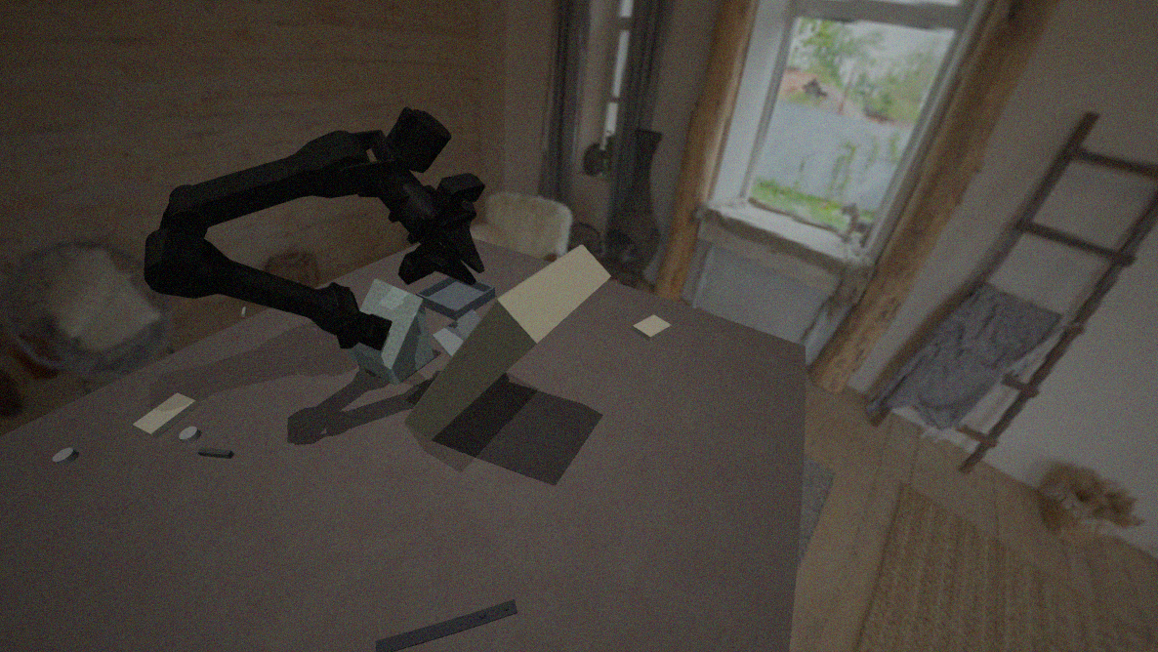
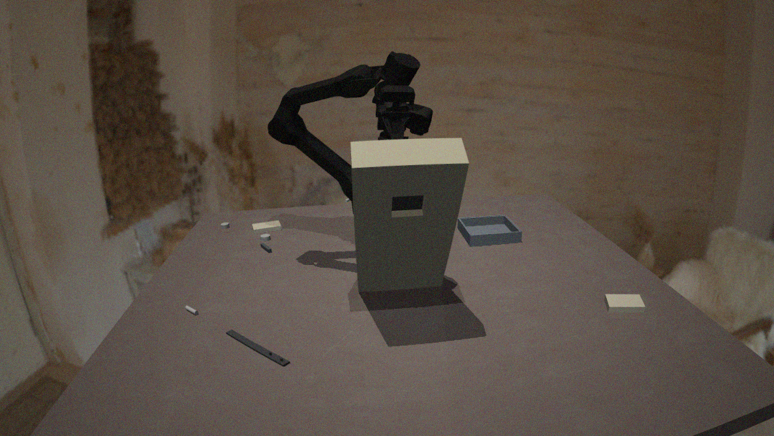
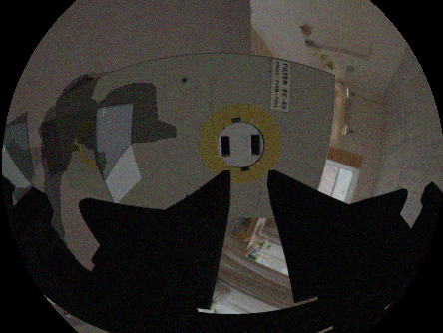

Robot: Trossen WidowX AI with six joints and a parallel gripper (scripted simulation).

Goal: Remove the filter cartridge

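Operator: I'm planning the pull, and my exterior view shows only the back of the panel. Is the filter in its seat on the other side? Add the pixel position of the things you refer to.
Observer: Yes, by the wrist view: the round filter point(image 3: 240, 145) sits in the panel point(image 1: 485, 347) point(image 2: 403, 243) point(image 3: 305, 140), inside a yellow ring point(image 3: 210, 145).

Operator: The pincer's tips are hidden from me. Anything between them?

Observer: Nothing. The pincer point(image 1: 477, 275) point(image 2: 393, 134) point(image 3: 249, 177) has its two fingers standing apart.

Operator: And how do the filter's slots lie?

Observer: Side by side in the wrist view, both dark and upright, one left and one right of the filter's middle.
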